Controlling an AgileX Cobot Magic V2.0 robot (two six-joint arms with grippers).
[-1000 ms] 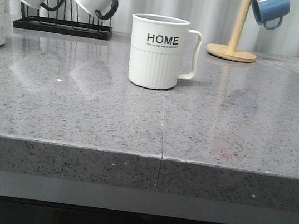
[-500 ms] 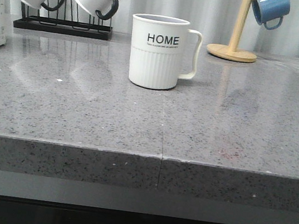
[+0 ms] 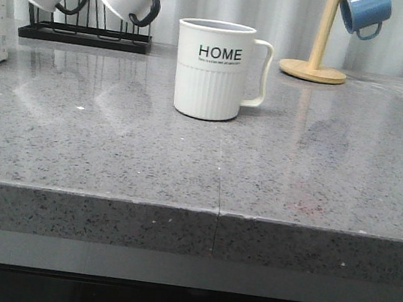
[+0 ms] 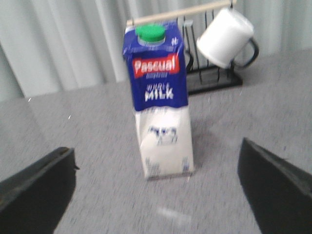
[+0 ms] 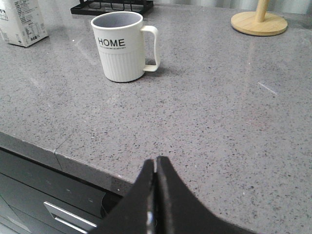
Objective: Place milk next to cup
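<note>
The milk (image 4: pixel 162 102) is seen standing upright on the grey bench (image 3: pixel 319 176), far out at the left edge of the front view, well apart from the cup (image 3: pixel 212 69), which sits near the middle with its handle turned to the right. The left pincer (image 4: pixel 158 187) is held spread wide, its two dark fingers (image 4: pixel 36 187) framing the carton from either side without touching it; that width is judged to be a set-up for a grasp around the carton's body. The picture is blurred, so fine detail is not to be trusted. The right pincer (image 5: pixel 156 195) is kept pressed closed and empty at the bench's near edge, out of the way. Nothing has been lifted yet; the carton is untouched.
</note>
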